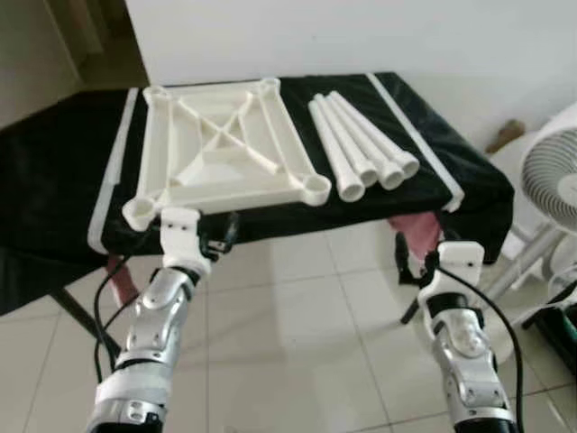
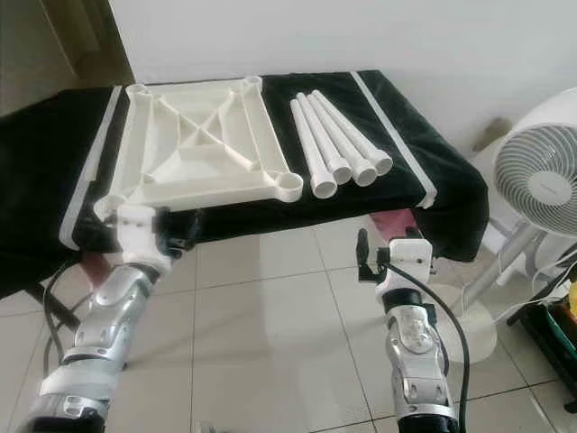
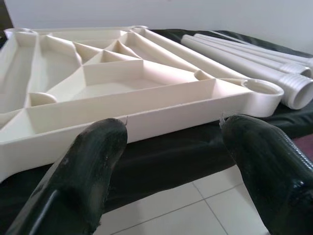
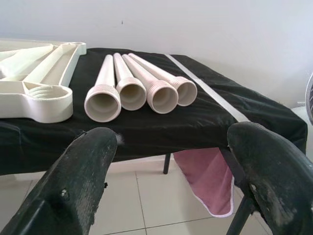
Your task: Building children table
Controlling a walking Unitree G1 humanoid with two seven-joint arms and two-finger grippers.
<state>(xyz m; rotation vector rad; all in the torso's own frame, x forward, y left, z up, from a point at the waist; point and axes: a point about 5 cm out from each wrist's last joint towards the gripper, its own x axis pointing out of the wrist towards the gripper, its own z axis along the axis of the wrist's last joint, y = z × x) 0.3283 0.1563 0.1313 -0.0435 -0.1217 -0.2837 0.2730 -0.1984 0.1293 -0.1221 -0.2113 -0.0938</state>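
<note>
A counter (image 1: pixel 54 162) draped in black cloth with white stripes holds the parts of a children's table. A cream plastic tabletop (image 1: pixel 221 149) lies upside down on it, ribbed underside up, with a round socket at each corner. Just beside it, on the robot's right, four cream table legs (image 1: pixel 361 144) lie side by side, touching, their threaded ends toward the robot.

The left gripper (image 3: pixel 171 156) hangs released, fingers spread, just in front of the tabletop's near edge. The right gripper (image 4: pixel 171 176) is also released, fingers wide apart, in front of the counter's edge facing the legs. A white fan (image 2: pixel 541 180) stands on the tiled floor (image 1: pixel 297 316) at right.
</note>
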